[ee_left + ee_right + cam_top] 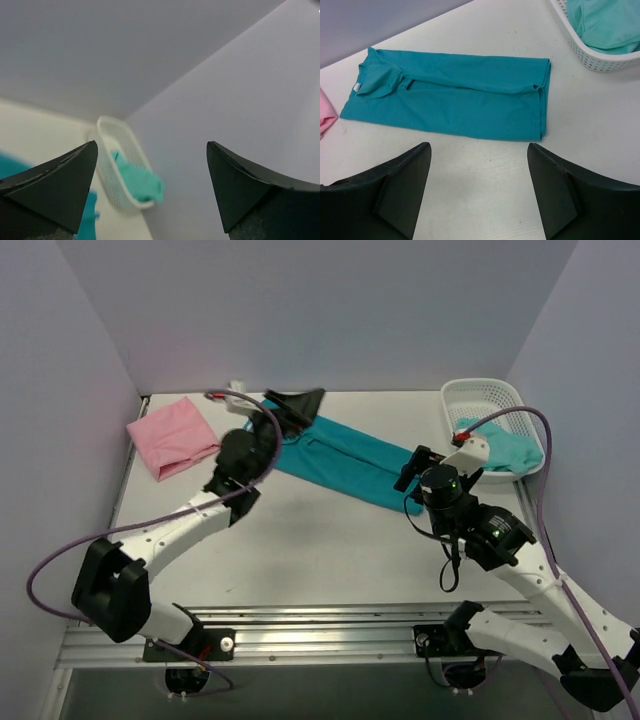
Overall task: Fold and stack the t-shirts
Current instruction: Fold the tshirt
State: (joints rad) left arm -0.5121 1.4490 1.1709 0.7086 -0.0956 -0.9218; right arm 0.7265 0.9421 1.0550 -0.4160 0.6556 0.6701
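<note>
A teal t-shirt (345, 458), folded lengthwise into a long strip, lies diagonally across the middle of the table; it also shows in the right wrist view (455, 100). A folded pink t-shirt (172, 435) lies at the back left. A mint-green t-shirt (500, 448) sits in the white basket (482, 392). My left gripper (297, 400) is open and empty, raised over the teal shirt's collar end; its view (152, 145) faces the wall. My right gripper (410, 472) is open and empty just short of the shirt's hem end (479, 147).
The basket stands at the back right corner, also in the left wrist view (117, 165) and the right wrist view (600, 55). Lavender walls enclose the table on three sides. Bare table surface lies in front of the teal shirt.
</note>
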